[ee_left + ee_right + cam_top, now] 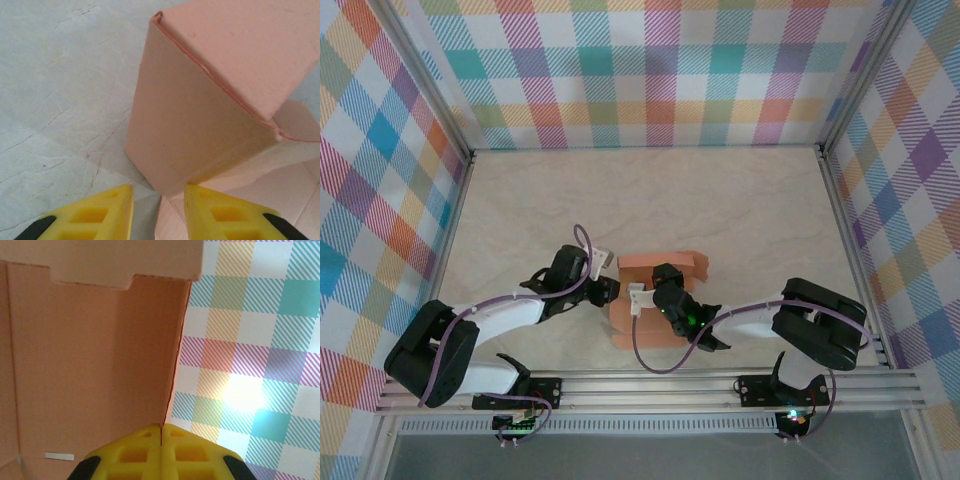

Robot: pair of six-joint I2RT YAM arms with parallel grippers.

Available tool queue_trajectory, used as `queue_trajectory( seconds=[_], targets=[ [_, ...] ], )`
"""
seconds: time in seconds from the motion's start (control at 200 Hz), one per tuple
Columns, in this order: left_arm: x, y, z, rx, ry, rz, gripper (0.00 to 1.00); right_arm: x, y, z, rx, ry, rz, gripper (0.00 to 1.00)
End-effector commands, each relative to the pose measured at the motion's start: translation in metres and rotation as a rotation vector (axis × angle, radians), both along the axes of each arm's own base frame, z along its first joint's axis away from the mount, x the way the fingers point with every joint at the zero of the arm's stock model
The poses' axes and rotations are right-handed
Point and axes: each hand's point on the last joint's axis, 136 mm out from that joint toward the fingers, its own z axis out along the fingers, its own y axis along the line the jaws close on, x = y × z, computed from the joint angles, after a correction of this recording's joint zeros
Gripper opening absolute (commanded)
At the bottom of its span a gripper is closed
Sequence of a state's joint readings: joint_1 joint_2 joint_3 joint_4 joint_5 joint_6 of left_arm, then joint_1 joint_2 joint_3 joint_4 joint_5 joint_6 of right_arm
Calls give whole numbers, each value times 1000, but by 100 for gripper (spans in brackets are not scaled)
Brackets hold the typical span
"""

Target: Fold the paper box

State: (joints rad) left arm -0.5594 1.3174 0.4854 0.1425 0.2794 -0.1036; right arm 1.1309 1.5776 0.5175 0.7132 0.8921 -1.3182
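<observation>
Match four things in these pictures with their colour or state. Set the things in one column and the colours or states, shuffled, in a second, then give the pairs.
Column one:
1. paper box
2. left gripper
3. right gripper
4. table

Column two:
A. pale, marbled
B. fingers apart
C. salmon-orange
D. fingers pressed together on a card edge

Pairs: 1-C, 2-B, 3-D, 4-A

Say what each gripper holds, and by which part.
Right gripper pinches the box by the edge of an upright wall panel. Left gripper holds nothing; it stands open at a box corner.
</observation>
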Motion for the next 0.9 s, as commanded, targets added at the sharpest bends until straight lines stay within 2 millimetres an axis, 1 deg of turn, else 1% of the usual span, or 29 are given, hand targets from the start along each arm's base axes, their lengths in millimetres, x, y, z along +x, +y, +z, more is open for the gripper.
queue_trajectory(
  seconds=[0.0, 0.03, 0.11, 0.17, 0.195, 0.265, 0.36, 0.435, 0.59, 0.77, 0.895],
  targets=[
    [4, 7, 1, 47, -76, 15, 37, -7, -8, -5, -8, 14, -12, 0],
    [4, 8, 1, 40, -83, 31, 38, -8, -10, -6, -10, 18, -18, 0],
    [3, 5, 9, -2, -136, 31, 40, -11, -13, -9, -8, 28, -27, 0],
    [0, 4, 11, -12, -185, 23, 41, -12, -13, -9, 10, 36, -31, 0],
    [0, 3, 11, -13, -201, 21, 42, -14, -15, -13, -10, 51, -34, 0],
    [0, 3, 14, -12, -236, 30, 44, -15, -16, -13, -2, 60, -39, 0],
    [-4, -5, 16, -6, -286, -5, 47, -16, -16, -14, 0, 64, -39, 0],
    [-6, -10, 18, 10, -368, -29, 49, -17, -16, -13, 6, 65, -41, 0],
    [-3, -16, 15, 5, -397, -32, 49, -19, -19, -14, 5, 76, -43, 0],
    [5, -20, 12, 1, -429, -24, 45, -20, -19, -14, 10, 81, -42, 0],
    [6, -31, 10, -23, -427, -56, 44, -20, -18, -13, 18, 83, -42, 0]
  ],
)
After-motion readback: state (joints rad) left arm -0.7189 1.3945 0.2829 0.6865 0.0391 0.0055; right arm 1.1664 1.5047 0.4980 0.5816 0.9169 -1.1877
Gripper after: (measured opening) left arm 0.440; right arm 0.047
